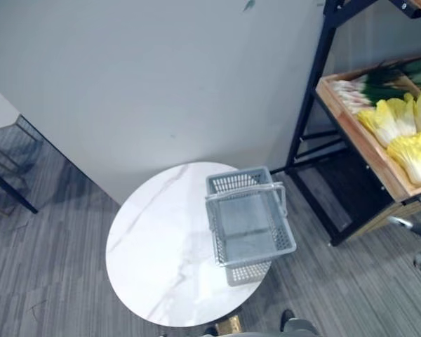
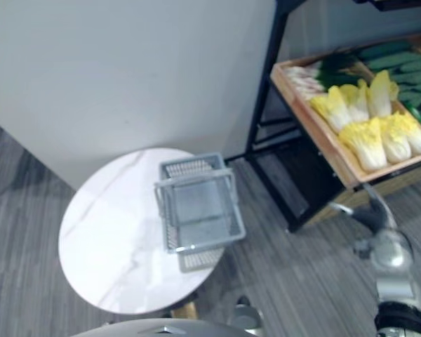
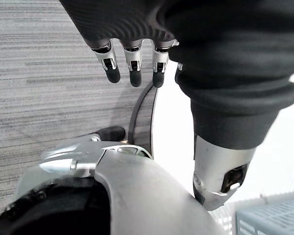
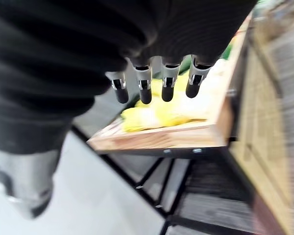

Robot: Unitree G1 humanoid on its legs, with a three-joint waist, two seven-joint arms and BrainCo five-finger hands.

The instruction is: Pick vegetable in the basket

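Observation:
An empty grey plastic basket (image 1: 247, 223) with its handle raised stands on the right side of a round white marble table (image 1: 154, 246). Yellow cabbages (image 2: 372, 133) lie in a wooden tray (image 2: 321, 144) on a black shelf to the right, with green-stalked onions (image 1: 368, 88) and dark green vegetables (image 2: 400, 67) behind them. My right hand (image 2: 368, 210) hangs low in front of the tray, and in its wrist view its straight fingers (image 4: 157, 85) hold nothing, with the cabbages (image 4: 157, 115) past them. My left hand (image 3: 132, 61) is relaxed and empty beside the table edge.
The black metal shelf frame (image 1: 309, 98) stands between the table and the tray, with a lower shelf (image 1: 351, 189) under it. A pale wall (image 1: 161, 77) runs behind the table. Dark furniture legs (image 1: 7, 175) stand at the far left on grey carpet.

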